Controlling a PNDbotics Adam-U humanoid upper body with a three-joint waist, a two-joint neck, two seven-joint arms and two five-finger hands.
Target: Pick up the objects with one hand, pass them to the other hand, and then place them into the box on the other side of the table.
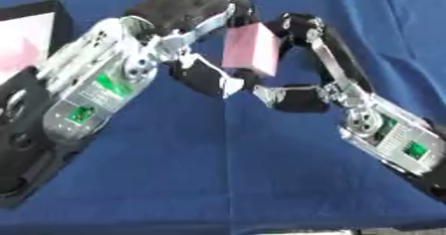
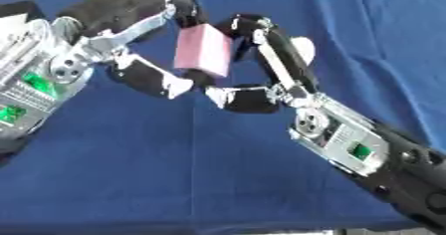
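Pink block (image 1: 251, 50) is what everything turns on: it hangs above the blue tablecloth (image 1: 261, 169), up in the middle of the scene toward the far edge, standing nearly upright with its long axis running top to bottom and its top leaning slightly right.

Going from the big things down: the cloth covers the whole table. At the left edge sits the box (image 1: 31, 35), dark-walled with a pale pink lining, well apart from the block. My left arm comes in from the left, my right arm from the lower right, and they meet at the block.

My left hand (image 1: 187, 10) arches over the block from the far left, fingers curled down onto its top and left face, with one lower finger (image 1: 205, 77) reaching under toward its bottom edge. My right hand (image 2: 257, 45) closes from the right, its fingers curled against the block's right face and the thumb tucked below. Both hands seem to touch it at once, though I cannot be sure which one carries the weight; the contact is blurred.

I judge this the handover itself. The left hand is the one nearer the box, so the block should leave rightward fingers and travel left.
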